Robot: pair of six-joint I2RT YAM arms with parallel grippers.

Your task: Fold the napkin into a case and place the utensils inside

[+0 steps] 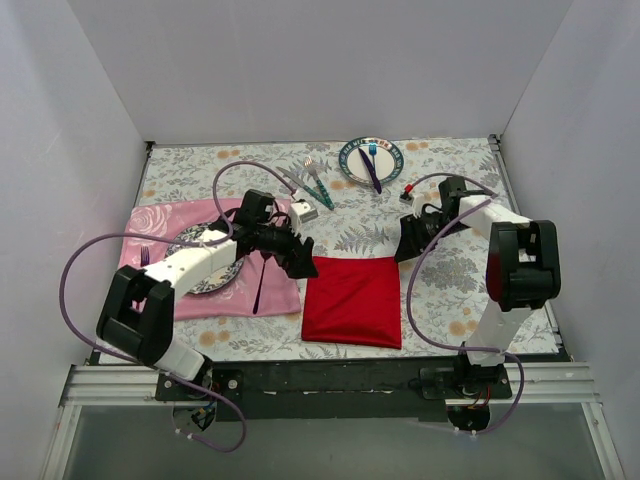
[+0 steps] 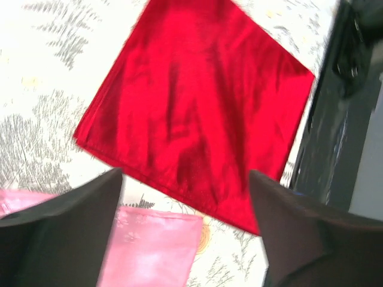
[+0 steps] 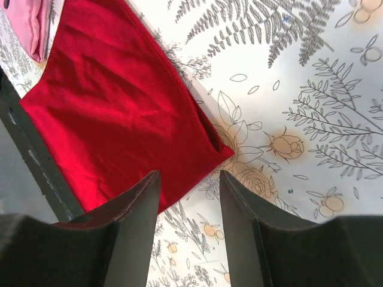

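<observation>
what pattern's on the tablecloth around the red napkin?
White tablecloth printed with grey fern leaves and pale orange flowers; clearest in the right wrist view.

Plain white walls are closing in the table on three sides: a back wall, a left wall and a right wall, all evenly lit. A cloth printed with grey ferns and small orange flowers is covering the table. A black bar and an aluminium rail are running along its near edge, with a dull grey surface showing below.
</observation>
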